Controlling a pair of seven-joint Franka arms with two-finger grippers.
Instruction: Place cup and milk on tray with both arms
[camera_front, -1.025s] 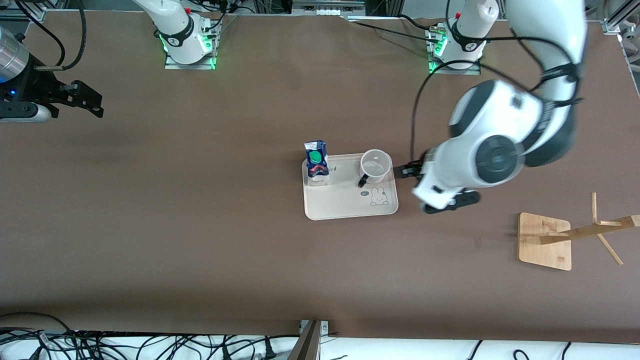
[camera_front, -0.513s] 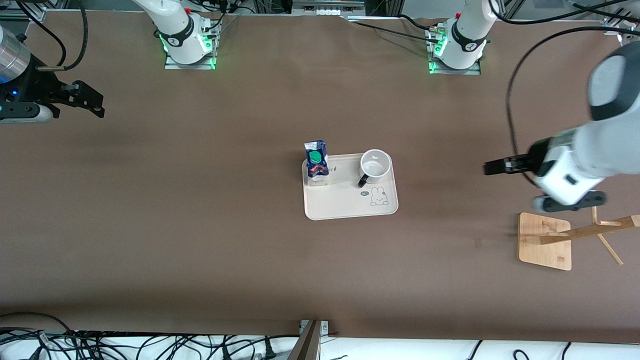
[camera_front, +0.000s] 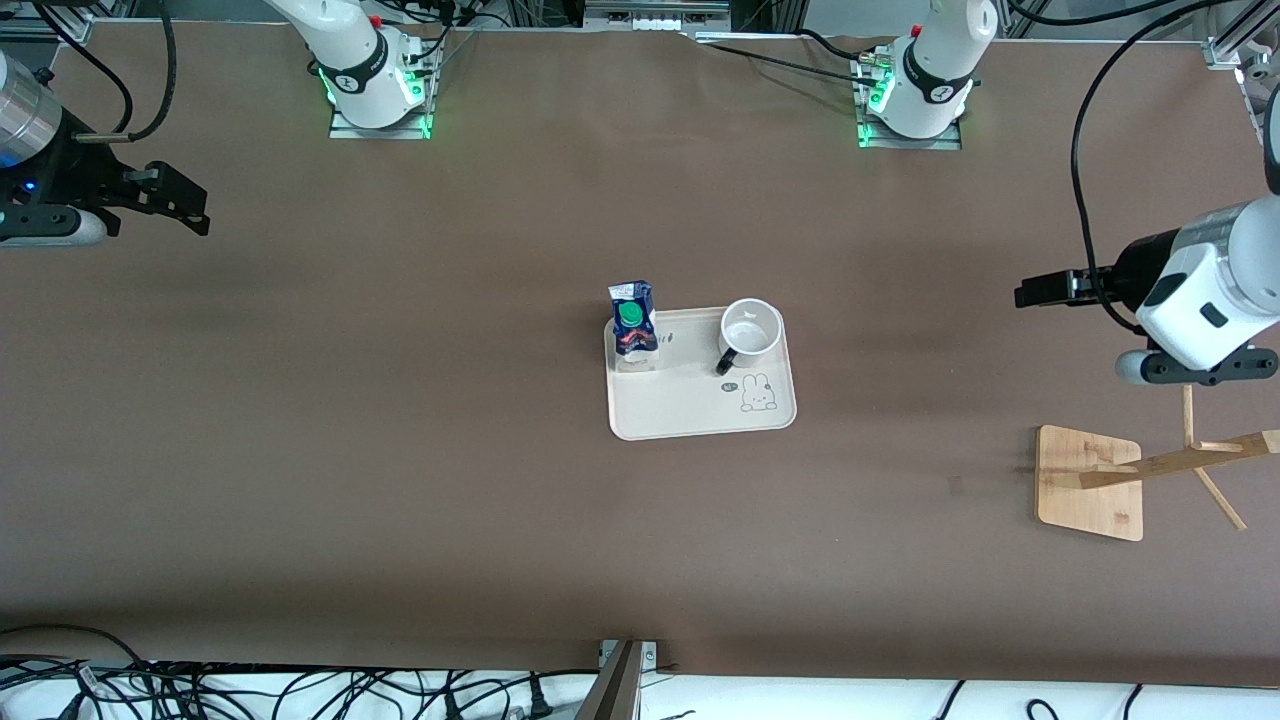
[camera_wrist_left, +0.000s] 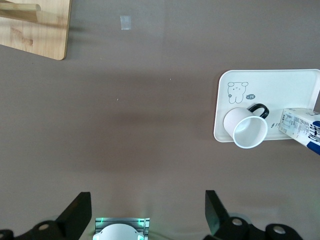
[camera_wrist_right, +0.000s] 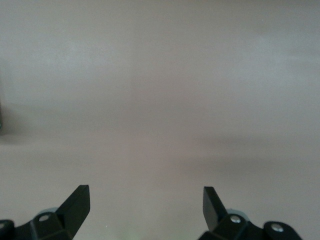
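Brown tabletop, cable clutter along the near edge. Tray sits mid-table with both items already on it: milk upright at the tray's 10 o'clock corner, cup upright at about 1 o'clock, handle toward the bunny print.

Left gripper hangs empty over bare table toward the left arm's end, above the wooden rack base area, fingers spread wide. Right gripper hangs over the right arm's end, fingers likewise spread wide, nothing between them, well apart from the tray.

My read: placement is done and what's left is parking the arms. To do it well: keep both hands high and clear of the tray, and route the left arm away from the rack's wooden pegs. Milk sits close to the rim, so no nudging the tray.
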